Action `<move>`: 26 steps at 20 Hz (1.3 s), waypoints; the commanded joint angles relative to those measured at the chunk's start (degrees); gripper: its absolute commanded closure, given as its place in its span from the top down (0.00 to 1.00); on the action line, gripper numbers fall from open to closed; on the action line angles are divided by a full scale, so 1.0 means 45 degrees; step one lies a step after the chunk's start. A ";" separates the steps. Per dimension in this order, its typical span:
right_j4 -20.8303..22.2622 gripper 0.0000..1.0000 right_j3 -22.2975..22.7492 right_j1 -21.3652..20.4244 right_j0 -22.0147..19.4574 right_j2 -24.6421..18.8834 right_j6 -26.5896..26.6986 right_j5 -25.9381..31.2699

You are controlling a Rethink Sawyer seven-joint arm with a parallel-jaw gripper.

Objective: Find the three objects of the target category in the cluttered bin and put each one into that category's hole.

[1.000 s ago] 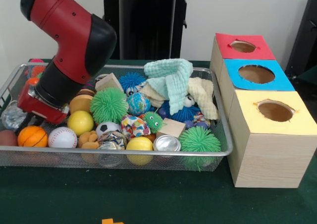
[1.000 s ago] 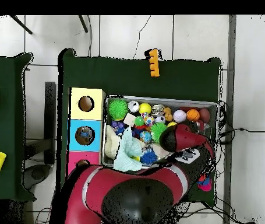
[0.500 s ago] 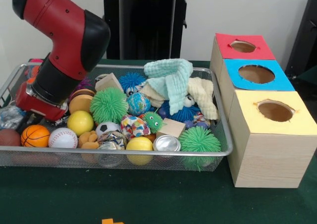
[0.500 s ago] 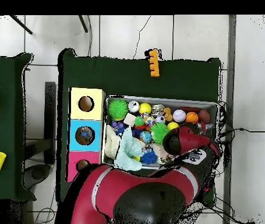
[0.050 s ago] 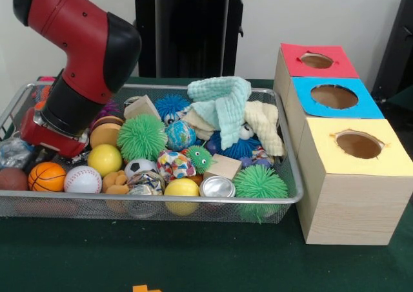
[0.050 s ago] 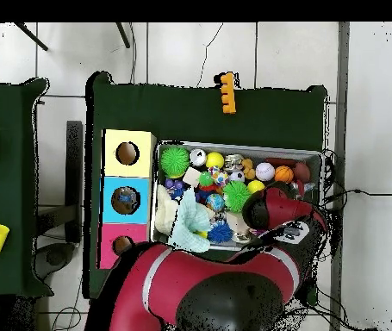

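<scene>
A wire bin (image 5: 193, 205) holds a heap of balls, spiky rubber toys, cloths, cans and wood blocks. My gripper (image 5: 45, 151) reaches down into the bin's left end, just above a basketball (image 5: 46, 176) and a baseball (image 5: 82, 179); its tip is hidden behind them. A yellow ball (image 5: 105, 159) and a green spiky ball (image 5: 142, 137) lie just to its right. A mint cloth (image 5: 222, 101) tops the pile. Right of the bin stand the red box (image 5: 293, 56), blue box (image 5: 368, 108) and yellow box (image 5: 387, 156), each with a round hole on top.
A silver can (image 5: 217, 187), a wood block (image 5: 222, 166) and a second green spiky ball (image 5: 259, 183) lie at the bin's front right. An orange piece (image 6: 227, 92) lies on the green table. My arm (image 6: 276, 211) covers the bin's near right corner in the overhead view.
My arm has shifted very slightly to the left at the bin's left end. The objects in the bin have hardly moved.
</scene>
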State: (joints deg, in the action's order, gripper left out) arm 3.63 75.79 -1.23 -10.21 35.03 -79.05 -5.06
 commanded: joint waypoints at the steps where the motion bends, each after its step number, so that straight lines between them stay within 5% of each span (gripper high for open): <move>1: 0.0870 0.00 -0.0872 0.0656 -0.1105 -0.2788 -0.1293 0.0058; 7: 0.1073 0.00 -0.0028 0.0077 -0.1125 -0.2861 -0.1530 0.0425; 19: 0.2362 0.00 0.2075 -0.3629 -0.2149 -0.4079 -0.0169 0.3431; 26: 0.2850 0.00 0.2103 -0.3964 -0.2428 -0.4547 -0.0029 0.3876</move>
State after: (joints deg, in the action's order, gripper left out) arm 13.01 81.43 -15.78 -19.96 24.41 -79.05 6.60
